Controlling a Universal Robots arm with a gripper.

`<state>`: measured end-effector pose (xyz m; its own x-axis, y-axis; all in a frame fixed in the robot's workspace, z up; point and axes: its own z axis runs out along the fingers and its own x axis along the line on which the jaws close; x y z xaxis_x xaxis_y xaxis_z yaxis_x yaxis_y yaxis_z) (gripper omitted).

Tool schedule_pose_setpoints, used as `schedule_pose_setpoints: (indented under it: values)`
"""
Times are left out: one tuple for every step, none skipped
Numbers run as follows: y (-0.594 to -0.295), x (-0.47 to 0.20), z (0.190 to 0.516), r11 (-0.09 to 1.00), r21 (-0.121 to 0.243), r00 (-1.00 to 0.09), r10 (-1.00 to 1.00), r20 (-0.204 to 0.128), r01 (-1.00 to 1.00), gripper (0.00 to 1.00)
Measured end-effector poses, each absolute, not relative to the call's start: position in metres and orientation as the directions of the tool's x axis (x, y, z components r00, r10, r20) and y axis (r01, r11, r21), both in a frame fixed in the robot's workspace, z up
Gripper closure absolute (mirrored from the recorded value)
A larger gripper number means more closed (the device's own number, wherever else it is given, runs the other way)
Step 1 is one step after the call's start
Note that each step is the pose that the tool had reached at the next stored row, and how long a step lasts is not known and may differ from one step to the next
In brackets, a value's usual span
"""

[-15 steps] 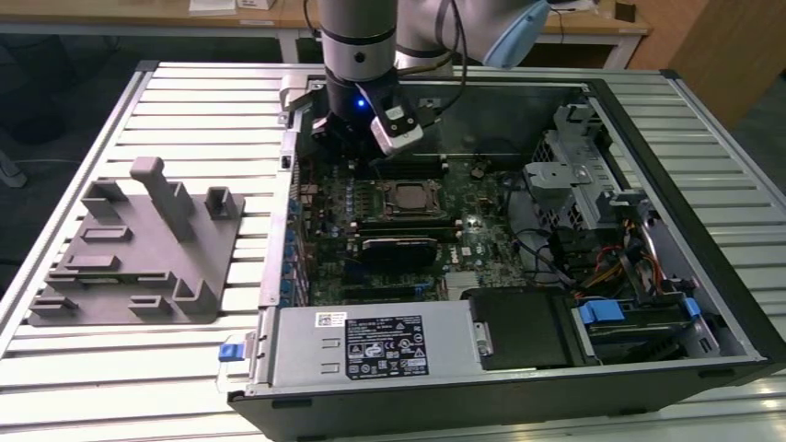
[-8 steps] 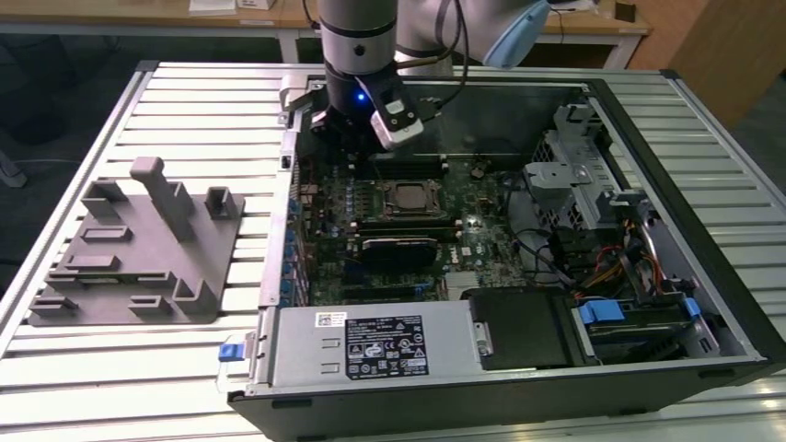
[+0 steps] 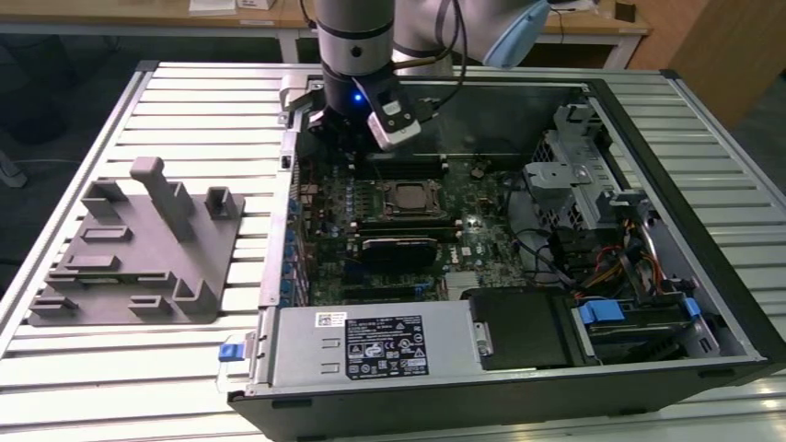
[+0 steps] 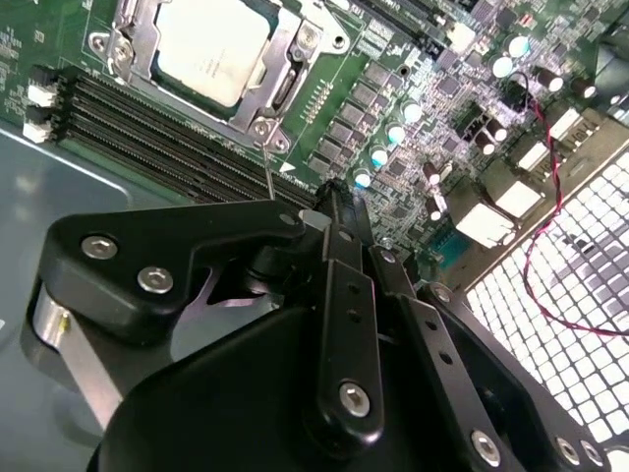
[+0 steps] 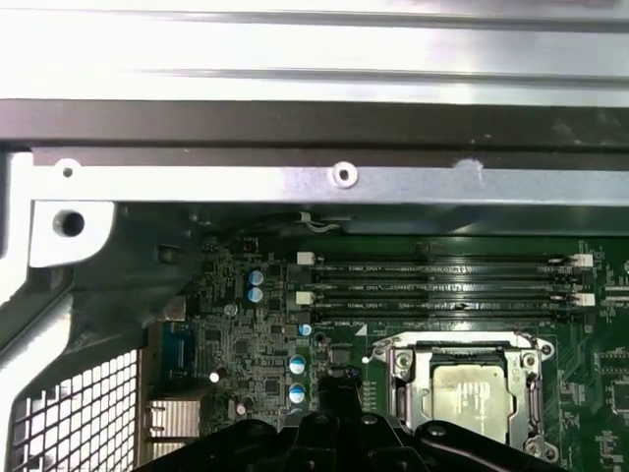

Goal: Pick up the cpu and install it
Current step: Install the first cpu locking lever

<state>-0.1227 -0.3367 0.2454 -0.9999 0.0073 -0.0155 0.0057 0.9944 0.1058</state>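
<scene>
The cpu point(image 4: 211, 49) already lies flat in the metal-framed socket point(image 5: 397, 366) on the motherboard point(image 3: 485, 216) inside the open computer case point(image 3: 639, 368). It sits just off to one side of the pincer point(image 4: 334, 192) and lower than it. The pincer hangs above the board by the end of the memory slots point(image 4: 167, 133), diagonally off a corner of the socket, and looks clenched on nothing. Being near-square, the chip has no long axis to line up with, so I judge the sideways offset from tip to socket to be what matters.
</scene>
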Motion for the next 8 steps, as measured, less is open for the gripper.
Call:
schedule_pose_setpoints:
  values:
    - [-0.3367, -0.1233, 0.2454, 0.994, 0.11, -1.0, 0.007, -0.015, 0.005, 0.89]
    - [-0.3368, -0.1238, 0.2454, 0.993, 0.114, -1.0, 0.007, -0.015, 0.005, 0.89]
    - [-0.3368, -0.1242, 0.2454, 0.993, 0.118, -1.0, 0.007, -0.015, 0.005, 0.89]
    - [-0.3368, -0.1243, 0.2454, 0.992, 0.124, -1.0, 0.007, -0.015, 0.005, 0.89]
    - [-0.3368, -0.1243, 0.2454, 0.991, 0.13, -1.0, 0.007, -0.015, 0.005, 0.89]
    - [-0.3368, -0.1242, 0.2456, 0.991, 0.134, -1.0, 0.007, -0.015, 0.005, 0.89]
    - [-0.3368, -0.1243, 0.2459, 0.991, 0.137, -1.0, 0.007, -0.015, 0.005, 0.89]
    - [-0.3368, -0.1243, 0.2461, 0.99, 0.14, -1.0, 0.007, -0.015, 0.005, 0.89]
